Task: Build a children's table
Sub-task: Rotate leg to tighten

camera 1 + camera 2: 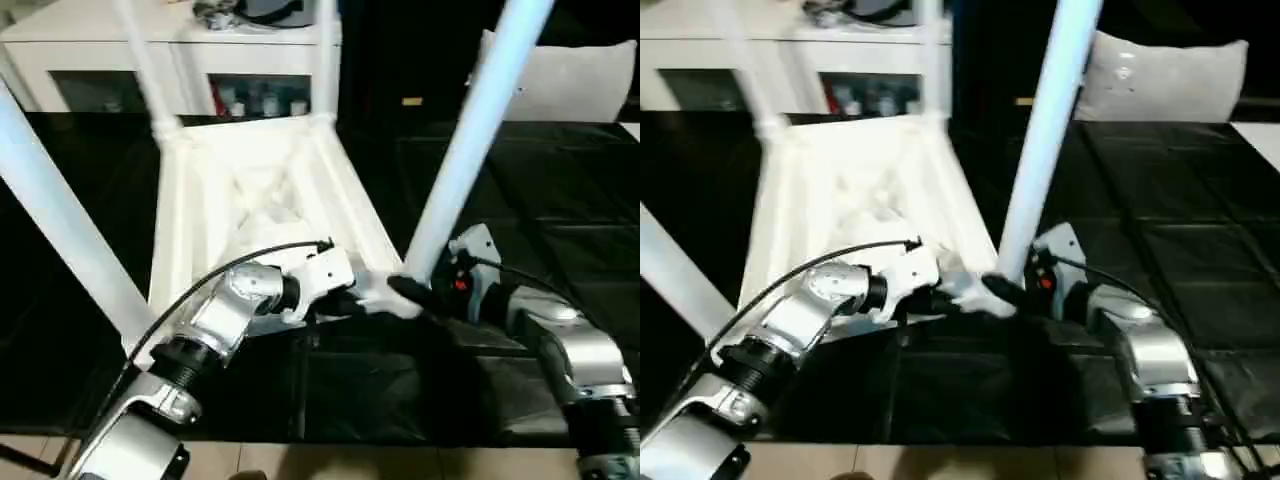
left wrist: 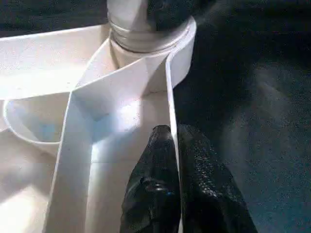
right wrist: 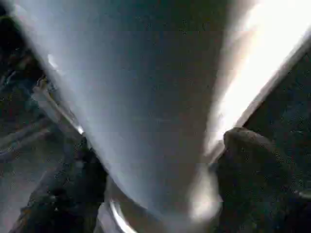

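Both claws work at the near right corner of the upside-down white plastic children's table (image 1: 262,190), which lies top-down on the large black-covered worktable (image 1: 560,230) with its ribbed underside facing up and its long white tapered tube legs standing in the round corner sockets. Pinched narrow, the left gripper (image 2: 174,145) has its two black fingers (image 2: 155,184) closed on the thin upright rim wall of the square top, one finger inside the rim and one outside, just short of the corner socket. In the head views this gripper (image 1: 345,297) reaches in from the left over the near edge of the top. Beside it, the right gripper (image 1: 415,292) sits at the foot of the near right leg (image 1: 470,140), which rises tilted from that socket; in the right wrist view its dark fingers (image 3: 252,165) stand apart on either side of the leg, and whether they press on it cannot be told. Another leg (image 1: 55,225) slants up at the near left, and two more stand at the far corners. Beyond the worktable stands a white cabinet (image 1: 110,55) with small items on its shelf.
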`<state>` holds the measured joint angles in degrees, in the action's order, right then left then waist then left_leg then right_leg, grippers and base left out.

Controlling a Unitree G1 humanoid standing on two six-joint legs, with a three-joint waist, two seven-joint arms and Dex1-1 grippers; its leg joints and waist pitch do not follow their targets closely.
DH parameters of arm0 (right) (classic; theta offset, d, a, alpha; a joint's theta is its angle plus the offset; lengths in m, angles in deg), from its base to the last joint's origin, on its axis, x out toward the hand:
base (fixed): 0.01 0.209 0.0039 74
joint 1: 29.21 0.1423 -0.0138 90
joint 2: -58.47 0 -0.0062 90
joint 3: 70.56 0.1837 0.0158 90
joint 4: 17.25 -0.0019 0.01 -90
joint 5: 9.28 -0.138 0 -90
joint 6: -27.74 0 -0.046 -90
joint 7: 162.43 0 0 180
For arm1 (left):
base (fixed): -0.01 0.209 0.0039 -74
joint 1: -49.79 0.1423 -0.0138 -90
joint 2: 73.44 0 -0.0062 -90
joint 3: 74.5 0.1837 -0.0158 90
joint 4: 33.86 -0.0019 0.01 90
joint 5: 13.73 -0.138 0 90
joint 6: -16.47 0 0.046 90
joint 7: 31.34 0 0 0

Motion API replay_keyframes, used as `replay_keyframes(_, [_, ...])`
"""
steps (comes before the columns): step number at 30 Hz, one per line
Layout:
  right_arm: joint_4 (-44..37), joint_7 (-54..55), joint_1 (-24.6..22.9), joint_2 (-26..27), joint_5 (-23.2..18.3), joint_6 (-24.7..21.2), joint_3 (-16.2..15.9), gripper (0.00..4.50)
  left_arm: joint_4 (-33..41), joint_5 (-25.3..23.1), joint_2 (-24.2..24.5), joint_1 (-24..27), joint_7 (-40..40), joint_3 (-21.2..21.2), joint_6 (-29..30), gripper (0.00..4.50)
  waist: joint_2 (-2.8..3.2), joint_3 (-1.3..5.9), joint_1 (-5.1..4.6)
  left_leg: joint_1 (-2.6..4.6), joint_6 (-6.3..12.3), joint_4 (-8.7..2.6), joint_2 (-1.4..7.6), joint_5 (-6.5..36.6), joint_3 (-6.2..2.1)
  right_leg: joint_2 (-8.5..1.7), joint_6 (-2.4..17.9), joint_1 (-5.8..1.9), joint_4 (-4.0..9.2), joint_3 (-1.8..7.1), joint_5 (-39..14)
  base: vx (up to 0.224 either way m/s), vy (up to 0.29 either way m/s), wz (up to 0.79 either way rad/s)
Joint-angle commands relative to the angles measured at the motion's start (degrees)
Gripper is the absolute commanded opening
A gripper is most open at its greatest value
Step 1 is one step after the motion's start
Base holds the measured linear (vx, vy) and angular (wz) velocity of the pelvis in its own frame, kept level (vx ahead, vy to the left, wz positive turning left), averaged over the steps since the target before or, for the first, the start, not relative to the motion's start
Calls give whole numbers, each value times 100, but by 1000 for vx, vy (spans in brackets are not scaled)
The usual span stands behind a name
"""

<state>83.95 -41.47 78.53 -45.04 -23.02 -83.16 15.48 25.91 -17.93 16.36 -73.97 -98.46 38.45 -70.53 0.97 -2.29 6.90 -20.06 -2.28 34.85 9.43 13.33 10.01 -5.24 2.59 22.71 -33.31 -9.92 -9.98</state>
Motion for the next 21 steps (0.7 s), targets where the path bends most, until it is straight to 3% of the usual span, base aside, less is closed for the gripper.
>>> replay_keyframes(1, [-137, -507, -17, -126, -108, 193, -57, 359, 185, 65, 94, -19, -617, 224, -249, 0, -73, 356, -1, -3, 594, -382, 507, 297, -169, -586, 570, -369, 388, 500, -1334, 0, 0, 0])
replay_keyframes(8, [-101, -1414, -22, -398, -251, 304, -335, 303, 261, 227, 380, -45, -1316, 298, -433, 0, -78, 385, 126, 0, 686, -349, 522, 58, -156, -597, 772, -361, 308, 509, -939, 0, 0, 0])
replay_keyframes(9, [-89, -1517, -12, -405, -294, 298, -369, 297, 263, 210, 457, -40, -1424, 356, -537, 0, -109, 391, 142, -14, 685, -349, 509, 53, -159, -601, 732, -381, 306, 504, -1004, 0, 0, 0])
replay_keyframes(15, [-66, -1774, 8, -442, -406, 268, -464, 243, 249, 228, 554, -13, -1561, 412, -664, 0, -96, 375, 145, -5, 572, -368, 519, 159, -166, -590, 609, -365, 349, 497, -1319, 0, 0, 0])
replay_keyframes(21, [-123, -1991, -19, -436, -589, 147, -453, 210, 193, 294, 542, -3, -1585, 368, -657, 0, -98, 386, 155, -10, 535, -361, 508, 111, -161, -594, 632, -375, 331, 506, -1208, 0, 0, 0])
